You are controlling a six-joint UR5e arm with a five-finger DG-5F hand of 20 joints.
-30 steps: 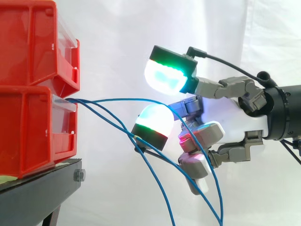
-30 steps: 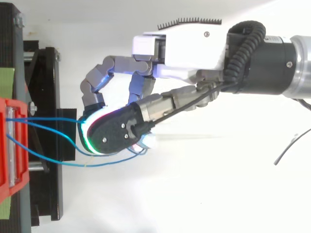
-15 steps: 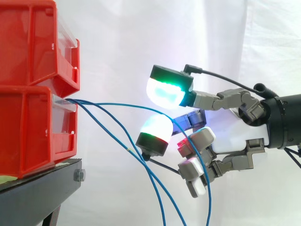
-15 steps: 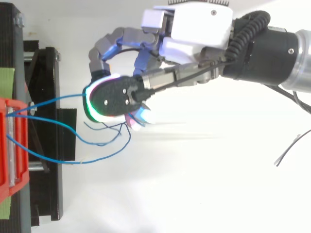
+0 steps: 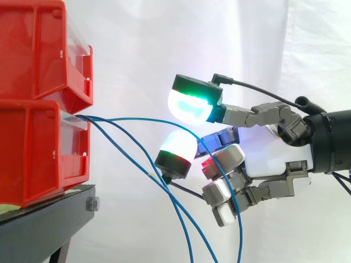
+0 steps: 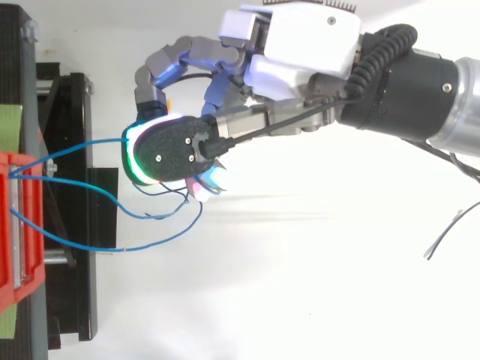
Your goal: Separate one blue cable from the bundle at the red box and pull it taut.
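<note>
Arcing from the lower red bin (image 5: 33,153), one blue cable (image 5: 143,118) runs slack, not taut, into my robot hand (image 5: 263,159), whose fingers are curled round it; past them it drops downward. Change since a second ago: my robot hand has moved sideways in the top view, drawing this cable apart from the other two blue cables (image 6: 142,247), which hang loose from the same bin. Over the last half second: robot hand slightly nearer that bin. Bin sits on black stand (image 5: 44,219); white curtain (image 5: 142,49) behind.
</note>
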